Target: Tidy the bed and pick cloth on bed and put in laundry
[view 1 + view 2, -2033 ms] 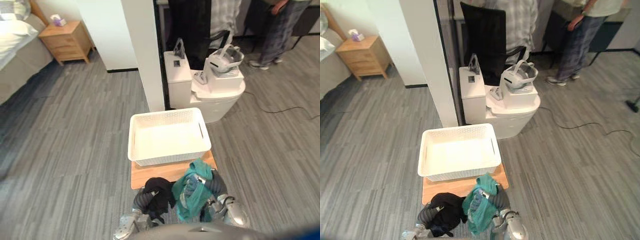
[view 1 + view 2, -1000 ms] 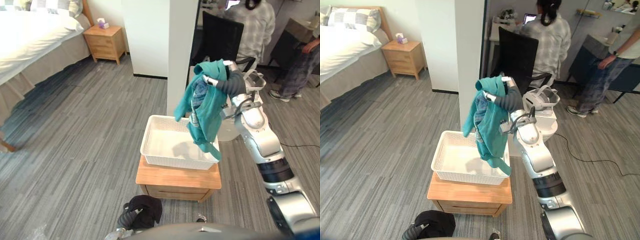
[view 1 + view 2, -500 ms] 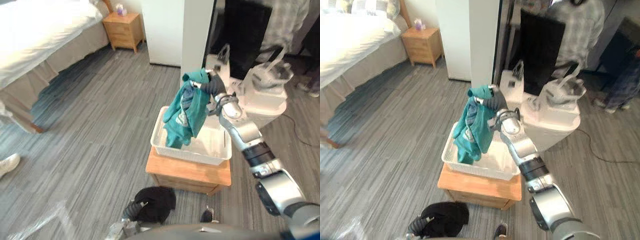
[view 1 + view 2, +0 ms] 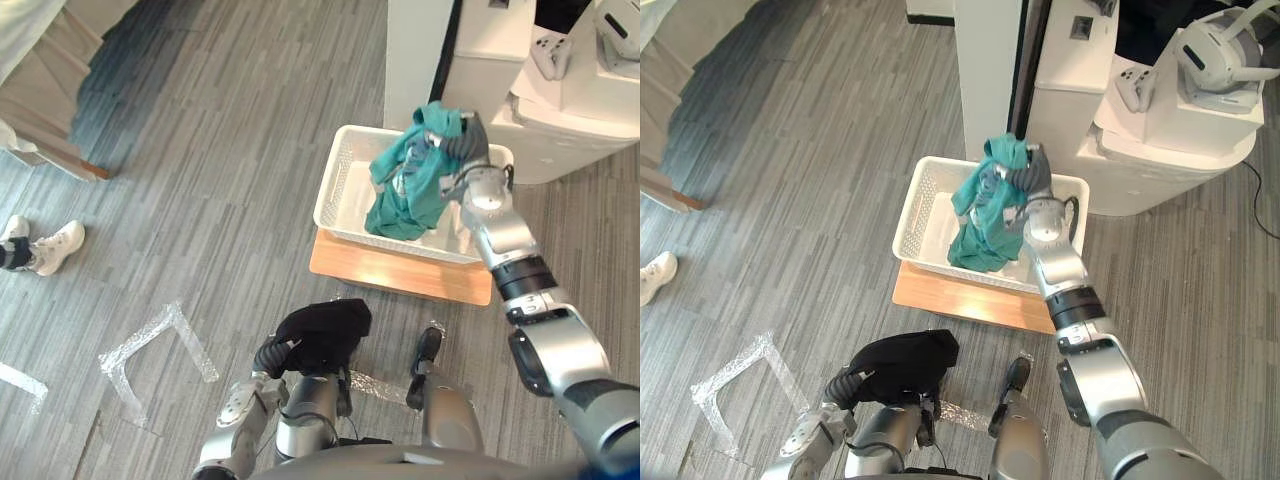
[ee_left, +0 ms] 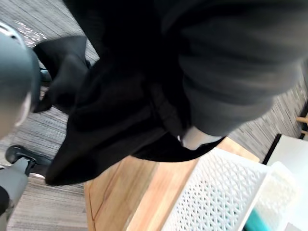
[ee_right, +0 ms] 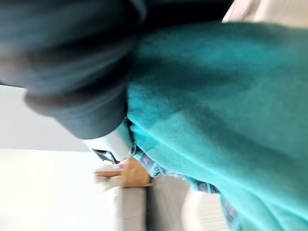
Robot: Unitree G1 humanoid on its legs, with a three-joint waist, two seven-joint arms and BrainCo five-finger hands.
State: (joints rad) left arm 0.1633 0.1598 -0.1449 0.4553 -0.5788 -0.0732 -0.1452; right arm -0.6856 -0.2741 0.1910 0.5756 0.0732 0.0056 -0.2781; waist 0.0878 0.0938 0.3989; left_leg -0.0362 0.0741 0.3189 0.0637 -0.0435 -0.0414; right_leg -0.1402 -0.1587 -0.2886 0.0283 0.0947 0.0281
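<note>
Down close to the robot, the left hand (image 4: 272,356) carries a black cloth (image 4: 325,328) draped over it; how it grips cannot be told. Farther out, a white basket (image 4: 340,185) sits on a wooden stand (image 4: 390,275). Above it the right hand (image 4: 468,147) clutches a teal cloth (image 4: 405,190), whose lower end hangs into the basket.

Right hand (image 4: 1033,176) grips teal cloth (image 4: 978,218) above white basket (image 4: 913,214); black cloth (image 4: 908,360) covers left hand (image 4: 847,384).

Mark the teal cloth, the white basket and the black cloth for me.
teal cloth (image 4: 405,195), left eye view, middle of the hanging bunch.
white basket (image 4: 336,183), left eye view, its left wall.
black cloth (image 4: 325,328), left eye view, top of the bundle.
</note>
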